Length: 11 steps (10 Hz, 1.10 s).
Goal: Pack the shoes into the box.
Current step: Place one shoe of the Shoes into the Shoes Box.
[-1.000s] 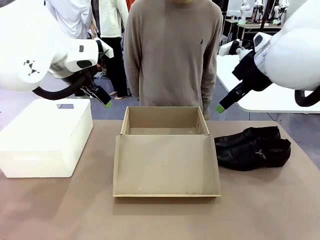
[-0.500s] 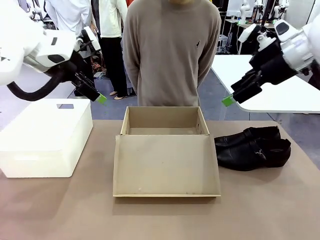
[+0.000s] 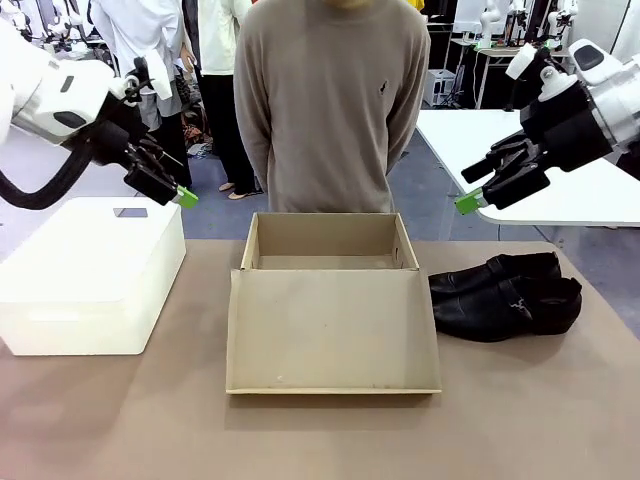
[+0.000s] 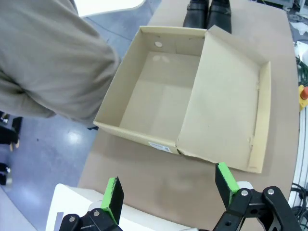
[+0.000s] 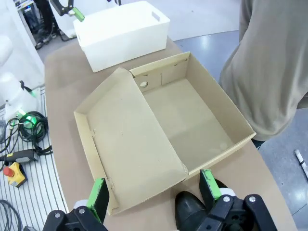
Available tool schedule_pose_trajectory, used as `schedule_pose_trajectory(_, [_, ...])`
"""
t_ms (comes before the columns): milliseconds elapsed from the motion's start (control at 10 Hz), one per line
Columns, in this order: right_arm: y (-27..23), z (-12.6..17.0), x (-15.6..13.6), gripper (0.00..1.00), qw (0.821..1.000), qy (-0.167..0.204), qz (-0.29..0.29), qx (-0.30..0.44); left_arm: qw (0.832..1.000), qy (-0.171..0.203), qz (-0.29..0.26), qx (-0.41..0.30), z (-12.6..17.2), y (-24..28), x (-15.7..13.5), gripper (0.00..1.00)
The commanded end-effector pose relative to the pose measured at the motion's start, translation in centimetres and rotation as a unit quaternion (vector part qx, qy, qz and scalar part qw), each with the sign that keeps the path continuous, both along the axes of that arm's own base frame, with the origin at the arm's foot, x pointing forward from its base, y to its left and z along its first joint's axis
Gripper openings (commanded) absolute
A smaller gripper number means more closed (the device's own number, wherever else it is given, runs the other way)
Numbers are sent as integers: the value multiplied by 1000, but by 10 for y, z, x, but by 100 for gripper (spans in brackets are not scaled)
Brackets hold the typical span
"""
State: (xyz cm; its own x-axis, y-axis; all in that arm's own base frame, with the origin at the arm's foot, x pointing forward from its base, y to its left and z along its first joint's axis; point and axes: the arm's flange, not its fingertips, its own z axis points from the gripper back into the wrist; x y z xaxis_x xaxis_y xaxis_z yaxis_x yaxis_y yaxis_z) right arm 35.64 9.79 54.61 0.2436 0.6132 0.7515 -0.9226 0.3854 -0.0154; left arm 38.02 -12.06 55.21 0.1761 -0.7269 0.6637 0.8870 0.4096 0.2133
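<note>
Brown cardboard caught my eye first: the shallow rectangular shoebox (image 3: 325, 243) sat in the middle of the tan desk (image 3: 320, 435), pushed up toward the far edge. Its attached flap lid (image 3: 330, 330) was folded open and lay flat toward the near edge, its low side rims turned up. Inside the box I could see a bare cardboard floor, with a small round hole in one end wall.

Just to the right of it, between the box and the desk's right edge, lay the pair of glossy black leather dress shoes (image 3: 505, 295). They lay side by side and touching, pointed toes aimed at the box, a small buckle showing on the nearer one. They rested on the desk, outside the box.

Near the left edge stood a larger white rectangular plastic-looking box (image 3: 90, 270). A flat top covered it, so I could not tell what it held.

A person in a grey-beige sweater (image 3: 335, 100) stood at the far edge, right behind the shoebox.

Both arms hung high, well clear of everything. The left gripper (image 4: 169, 187) hovered above the far left part of the desk, over the white box, its green-padded fingers spread wide with only air between them. The right gripper (image 5: 155, 188) hovered above the far right part, over the shoes, its fingers likewise spread apart and holding nothing.
</note>
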Motion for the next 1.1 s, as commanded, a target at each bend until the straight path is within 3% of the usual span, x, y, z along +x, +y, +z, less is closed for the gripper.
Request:
schedule_pose_trajectory(0, [-3,-5,2,100,1000,-8,15,5,1000,4,-11,-5,-8,6,4,100])
schedule_pose_trajectory(100, [-2,-4,1,100,1000,-10,16,4,1000,3,16,-15,-8,4,8,100])
schedule_pose_trajectory(200, [-1,-3,-1,100,1000,-12,16,3,1000,1,-2,0,-3,2,1,100])
schedule_pose_trajectory(300, [-2,-2,0,100,1000,1,3,0,1000,1,-2,0,-3,2,1,100])
schedule_pose_trajectory(1000, [-2,-2,0,100,1000,1,3,0,1000,2,4,4,-3,2,0,100])
